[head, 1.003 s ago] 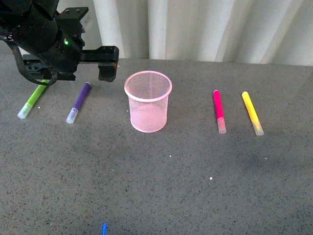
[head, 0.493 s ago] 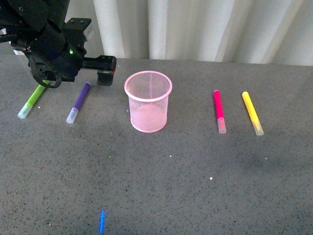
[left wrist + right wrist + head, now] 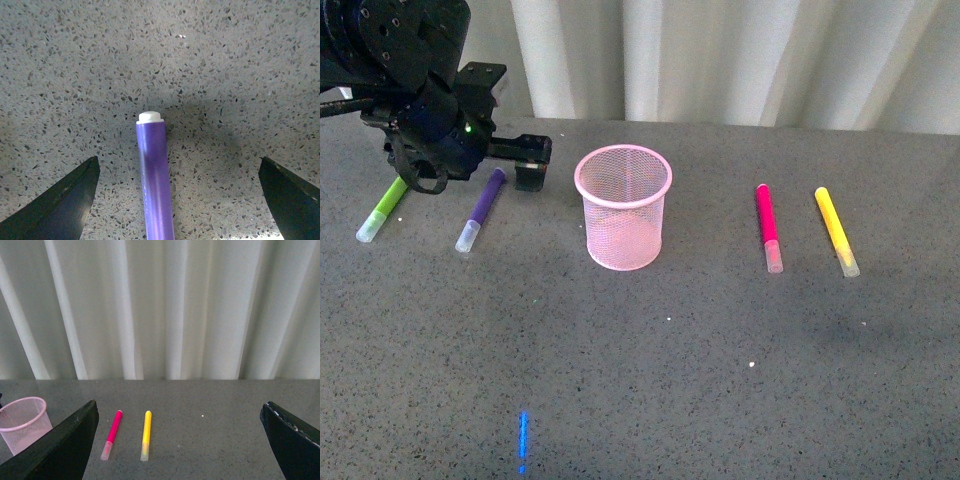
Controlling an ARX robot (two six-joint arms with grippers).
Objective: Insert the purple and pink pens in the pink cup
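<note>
The pink cup (image 3: 623, 207) stands upright at the table's middle. The purple pen (image 3: 481, 208) lies left of it, clear cap toward me. My left gripper (image 3: 508, 168) is open, low over the pen's far end. In the left wrist view the purple barrel (image 3: 155, 180) lies between the two fingers, nearer one of them, with my left gripper (image 3: 178, 167) wide open and touching nothing. The pink pen (image 3: 767, 225) lies right of the cup. In the right wrist view my right gripper (image 3: 179, 407) is open and empty, high up, with the pink pen (image 3: 112, 434) and cup (image 3: 22, 422) ahead.
A lime-green marker (image 3: 383, 208) lies left of the purple pen, partly under the left arm. A yellow marker (image 3: 836, 230) lies right of the pink pen and also shows in the right wrist view (image 3: 146, 435). White curtains hang behind the grey speckled table (image 3: 720, 340).
My left arm has come down and a little left, bringing its open gripper over the purple pen's far end. The pens and cup have not moved.
</note>
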